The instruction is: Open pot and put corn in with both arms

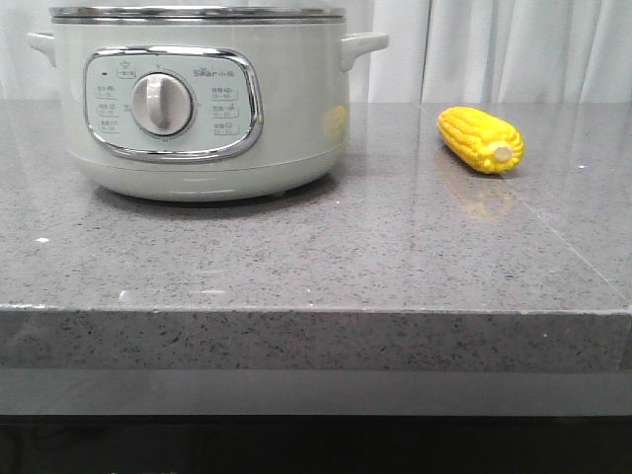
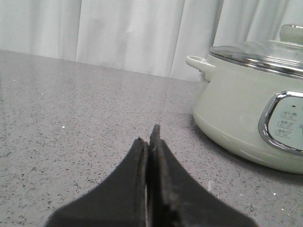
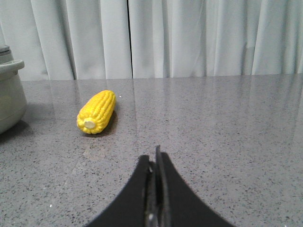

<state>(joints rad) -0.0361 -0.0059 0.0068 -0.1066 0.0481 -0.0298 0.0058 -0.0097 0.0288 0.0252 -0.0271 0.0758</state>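
Grey speckled stone countertop carries both task items, with white curtains behind it.

Left gripper: black fingers pressed together, no gap between the tips, nothing held. It sits low over bare countertop. The pot, a pale grey-green electric cooker, stands ahead of this gripper and off to one side, well apart from the fingertips. Its glass lid with a pale knob is seated on the steel rim. One side handle faces the gripper's side.

Right gripper: black fingers likewise closed tip to tip, nothing held. The corn, a short bright yellow cob, lies on its side ahead of this gripper and off to one side, apart from the fingertips, pale cut end toward the gripper.

Front view: neither gripper is visible. The pot's chrome-framed control panel and white dial face the camera. The corn lies well apart from the pot, not touching it.
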